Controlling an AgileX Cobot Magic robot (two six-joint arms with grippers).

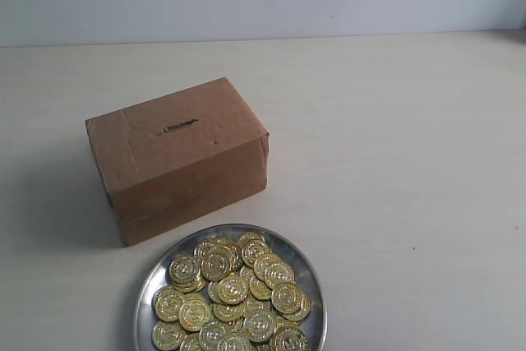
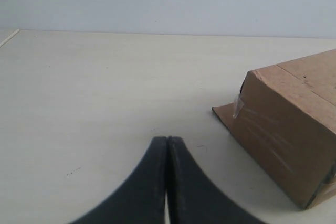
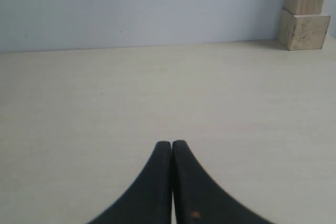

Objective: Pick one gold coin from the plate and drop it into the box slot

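Nearest in the exterior view lies the round shiny silver metal plate (image 1: pixel 299 255), cut off by the lower edge of the picture and heaped with small embossed gold coins (image 1: pixel 234 297) that overlap one another. Just behind it, apart from its rim, stands the brown rectangular cardboard box (image 1: pixel 185 162), turned at a slant, with the short dark box slot (image 1: pixel 177 127) in its top face. Beyond stretches the pale wooden table (image 1: pixel 411 137).

Neither arm shows in that view. The left gripper (image 2: pixel 167 141) has its black fingers pressed together on nothing, well above the bare table with a taped corner of the box close by. The right gripper (image 3: pixel 171 144) is likewise closed and empty; far past it a stack of pale wooden blocks (image 3: pixel 304 14) stands against the wall.

No coin is held and both arms are still, so the step to come is, I judge, the reach to the plate. To do it well:
- Part the jaws before descending.
- Choose a coin propped on the heap's edge, since one lying flat gives the fingers little to catch.
- Pinch one coin only, by its rim.
- Carry it edge-down, turned to the slit's slanted line, and release close above the slot.
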